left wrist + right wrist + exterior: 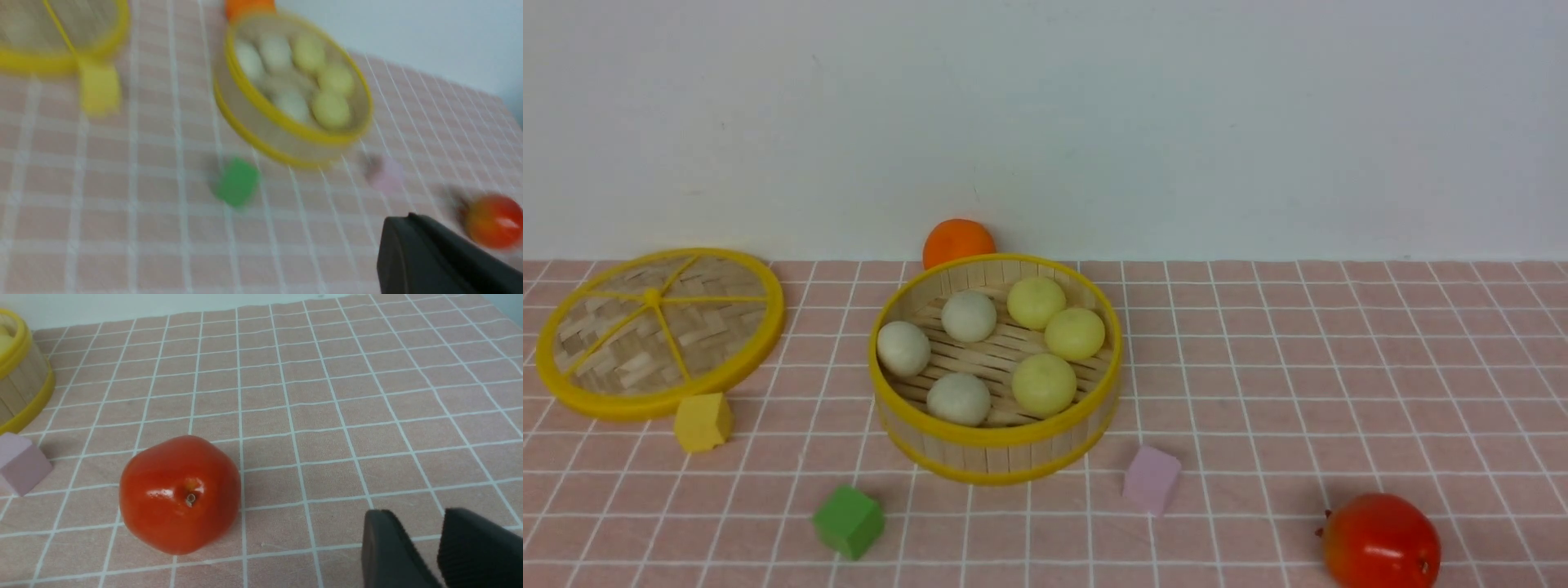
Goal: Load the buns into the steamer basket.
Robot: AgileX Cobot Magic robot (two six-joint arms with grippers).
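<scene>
Six small smooth buns (1036, 301), three off-white and three pale yellow, sat inside the round wooden-slat steamer basket (996, 454). Left gripper (441, 257) clenched empty, right gripper (439, 549) released; both well apart from it.

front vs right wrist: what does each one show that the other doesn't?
Front only: the lid, orange fruit, yellow cube, green cube, and the six buns lying inside the basket.
Right wrist only: the right pincer, jaws apart and holding nothing.
Both: the red fruit, pink cube, pink checked cloth, and the steamer basket, though the wrist view catches just its edge.
</scene>
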